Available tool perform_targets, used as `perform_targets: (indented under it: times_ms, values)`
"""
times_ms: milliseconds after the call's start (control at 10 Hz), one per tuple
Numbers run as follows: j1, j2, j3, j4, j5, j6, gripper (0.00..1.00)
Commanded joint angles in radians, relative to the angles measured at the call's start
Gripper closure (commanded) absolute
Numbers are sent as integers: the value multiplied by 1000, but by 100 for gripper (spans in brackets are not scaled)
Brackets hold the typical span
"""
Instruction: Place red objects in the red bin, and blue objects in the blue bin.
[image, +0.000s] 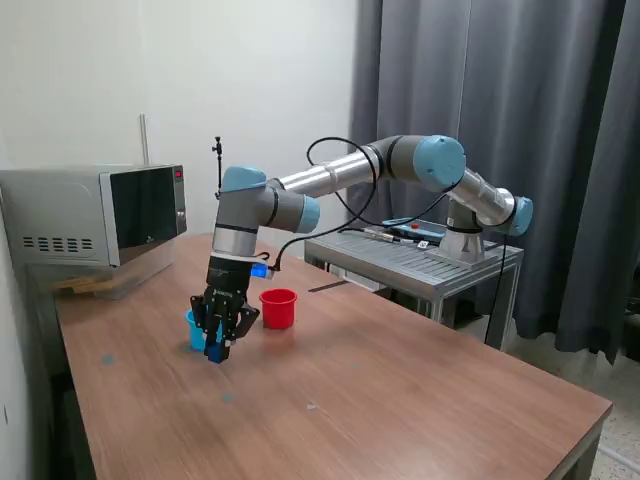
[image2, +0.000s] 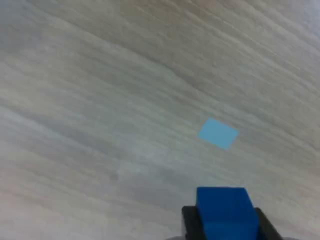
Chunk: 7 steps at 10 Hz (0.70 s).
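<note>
Blue cube (image2: 222, 210) clamped between the jaws, its lower part cut off.

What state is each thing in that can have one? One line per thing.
gripper: shut on the blue cube, above the table.
blue cube: held between the fingers, off the table.
blue cup: upright, contents hidden.
red cup: upright, contents hidden.
microwave: door closed.

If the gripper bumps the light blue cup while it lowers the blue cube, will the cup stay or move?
The blue cup would probably slide or tip: it looks like thin plastic, likely light, and stands free on the smooth wooden table. Its wide mouth and tapered base suggest a small footing. The gripper, shut on the blue cube, hangs right beside it.
</note>
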Motion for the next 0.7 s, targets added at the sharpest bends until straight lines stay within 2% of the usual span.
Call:
perform_targets:
  times_ms: [0,300,600]
  values:
    - [-4,-63,38,27,-5,0,100]
    - [-10,-125,91,59,-7,-2,100]
    - [-36,-188,156,60,-34,3,100]
